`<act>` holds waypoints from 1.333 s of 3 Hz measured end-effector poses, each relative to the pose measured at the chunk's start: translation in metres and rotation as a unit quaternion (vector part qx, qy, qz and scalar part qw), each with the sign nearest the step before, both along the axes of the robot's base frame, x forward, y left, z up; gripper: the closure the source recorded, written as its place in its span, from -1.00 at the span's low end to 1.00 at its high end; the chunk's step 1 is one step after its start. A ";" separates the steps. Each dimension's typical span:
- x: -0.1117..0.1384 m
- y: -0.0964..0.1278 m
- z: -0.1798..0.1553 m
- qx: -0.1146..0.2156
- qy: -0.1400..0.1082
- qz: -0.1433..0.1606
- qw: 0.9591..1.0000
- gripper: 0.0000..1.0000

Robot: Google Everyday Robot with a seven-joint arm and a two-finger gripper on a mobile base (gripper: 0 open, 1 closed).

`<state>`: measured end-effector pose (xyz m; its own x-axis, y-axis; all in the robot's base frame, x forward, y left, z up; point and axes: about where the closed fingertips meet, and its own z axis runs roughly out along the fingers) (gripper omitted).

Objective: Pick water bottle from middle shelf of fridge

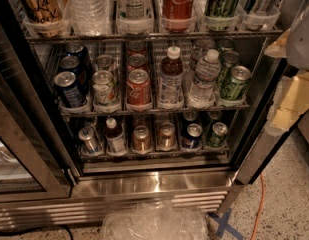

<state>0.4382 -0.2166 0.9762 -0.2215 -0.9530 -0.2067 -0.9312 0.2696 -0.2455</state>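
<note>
The fridge [154,184] stands open in front of me. Its middle shelf [159,111] carries lanes of cans and bottles. The water bottle [204,79] stands upright in the second lane from the right, clear and ribbed with a white cap, between a white-capped bottle of brown drink [170,76] and green cans [235,83]. My gripper [293,91] shows only as a white and pale beige shape at the right edge. It is outside the fridge's right frame, level with the middle shelf and well apart from the water bottle.
Blue cans [70,86], pale cans [104,86] and red cans [138,86] fill the left lanes. The top shelf holds a big ribbed bottle [89,6] and a Coca-Cola can [179,4]. A glass door [14,149] is at the left. Crumpled clear plastic [154,224] lies on the floor.
</note>
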 end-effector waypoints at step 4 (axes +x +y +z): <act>0.000 0.006 -0.006 0.169 -0.037 0.022 0.985 -1.00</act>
<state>0.4381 -0.2103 0.9702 -0.1535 -0.8356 -0.5274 -0.9266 0.3071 -0.2169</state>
